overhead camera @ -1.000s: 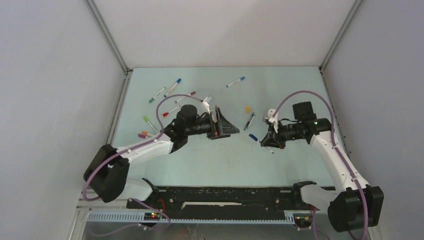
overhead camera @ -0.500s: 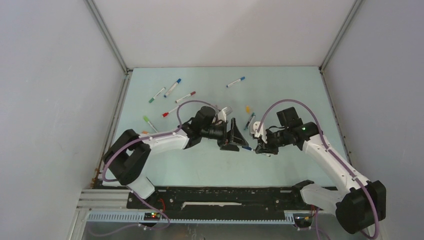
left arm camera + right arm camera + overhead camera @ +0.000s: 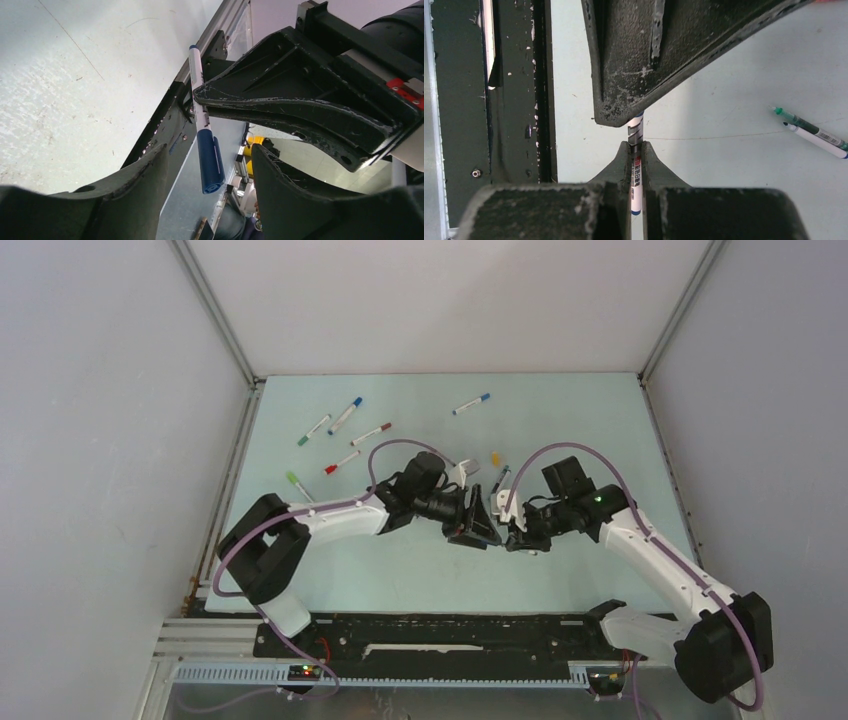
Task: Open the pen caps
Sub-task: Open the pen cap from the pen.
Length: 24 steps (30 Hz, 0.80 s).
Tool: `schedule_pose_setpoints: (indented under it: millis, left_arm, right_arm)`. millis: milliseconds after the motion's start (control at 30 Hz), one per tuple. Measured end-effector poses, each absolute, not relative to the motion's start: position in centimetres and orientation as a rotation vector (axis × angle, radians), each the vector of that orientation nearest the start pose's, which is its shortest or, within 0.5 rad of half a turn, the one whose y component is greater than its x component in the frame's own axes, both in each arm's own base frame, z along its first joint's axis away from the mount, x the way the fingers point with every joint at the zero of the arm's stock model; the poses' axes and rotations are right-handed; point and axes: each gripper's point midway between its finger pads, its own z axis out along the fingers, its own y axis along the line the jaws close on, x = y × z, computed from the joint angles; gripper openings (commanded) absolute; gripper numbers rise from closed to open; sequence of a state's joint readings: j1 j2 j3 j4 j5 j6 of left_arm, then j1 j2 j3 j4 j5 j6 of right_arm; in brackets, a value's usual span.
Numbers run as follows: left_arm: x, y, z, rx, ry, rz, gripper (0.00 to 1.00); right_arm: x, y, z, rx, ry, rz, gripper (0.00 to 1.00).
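Two grippers meet over the middle of the table (image 3: 420, 575). The right gripper (image 3: 635, 146) is squeezed tight on a white pen barrel (image 3: 636, 175) and holds it out toward the left. The blue cap (image 3: 210, 160) on that pen pokes into the left gripper (image 3: 478, 530). The left jaws stand apart, one on each side of the cap. A little space shows on both sides, so they do not pinch it yet. The cap sits on its pen, so this one is not open. I think the left jaws must close on the cap, and then the arms must pull away from each other. Farther back on the left lie more pens, like a green-capped pen (image 3: 293, 480) and a red-capped pen (image 3: 339, 461). A blue-capped pen (image 3: 470, 403) lies at the far side. A small orange thing (image 3: 495, 457) lies just behind the grippers. It may be a loose cap, but it is too small to tell. Most pen caps (image 3: 357, 401) look shut, so much of the job is left.
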<state>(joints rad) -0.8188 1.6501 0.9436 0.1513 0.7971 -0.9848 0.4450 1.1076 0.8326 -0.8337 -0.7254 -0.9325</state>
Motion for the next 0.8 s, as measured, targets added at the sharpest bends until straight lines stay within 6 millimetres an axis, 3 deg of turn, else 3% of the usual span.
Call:
schedule_pose_setpoints:
  millis: [133,300,567,800]
  left_arm:
    - [15.8,-39.4,14.5,0.396,2.587,-1.733,0.59]
    - [15.3,-39.4,13.8,0.406,2.622,-1.717,0.46]
    - [15.0,-40.1,14.0,0.449,2.621,-1.719,0.36]
    - [14.4,-40.0,13.2,0.457,2.662,-1.714,0.04]
  right_arm:
    - [16.9,18.5,12.4,-1.729,1.735,0.757,0.00]
    - [16.8,18.6,12.2,-1.743,1.735,0.751,0.00]
    - [16.7,18.8,11.9,-1.762,1.738,0.753,0.00]
    - [16.5,18.7,11.7,-1.774,1.748,0.751,0.00]
